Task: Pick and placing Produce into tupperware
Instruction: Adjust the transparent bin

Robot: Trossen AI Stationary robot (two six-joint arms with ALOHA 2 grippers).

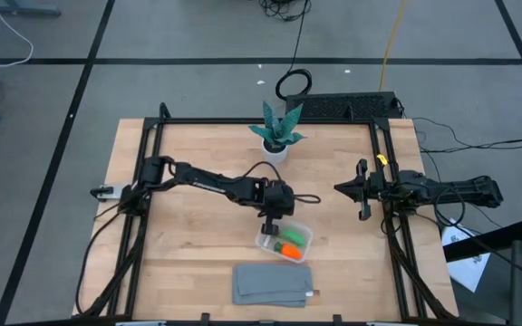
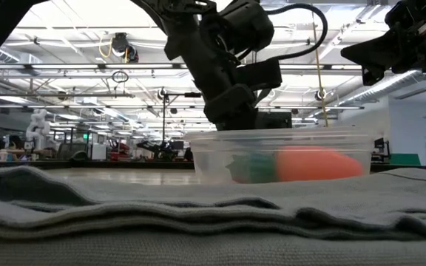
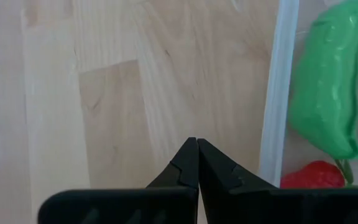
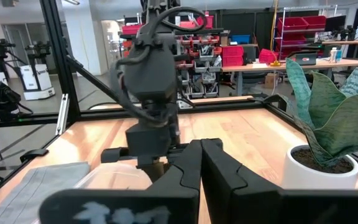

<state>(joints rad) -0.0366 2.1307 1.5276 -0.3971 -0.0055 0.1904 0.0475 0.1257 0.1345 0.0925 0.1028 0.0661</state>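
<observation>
Left claw (image 1: 267,228) hangs low over the worktop (image 1: 179,163) with its fingers pressed together and nothing between them, as the left wrist view shows (image 3: 197,163). It sits at the outer edge of the tupperware (image 1: 284,241), just outside the clear rim (image 3: 277,93). In the low view the same claw (image 2: 231,118) comes down right behind the clear box (image 2: 279,157), close to its wall; whether it touches cannot be told.

Inside the tupperware, just past the rim from the claw tips, lies the green elongated piece (image 3: 331,81), and next to it the small reddish berry (image 3: 312,175), partly hidden by the claw body. From above, the green piece (image 1: 289,235) lies beside the orange carrot-like piece (image 1: 288,251), both inside the box. The low view shows the carrot (image 2: 313,164) through the clear wall with a green shape (image 2: 251,167) at its end.

On the side of the box away from the claw lies a flat grey folded cloth (image 1: 273,284). A teal leafy plant in a white pot (image 1: 276,134) stands well behind the left claw.

Right claw (image 1: 362,191) waits well apart, off to the side, raised, its fingers closed together (image 4: 201,158) and empty.
</observation>
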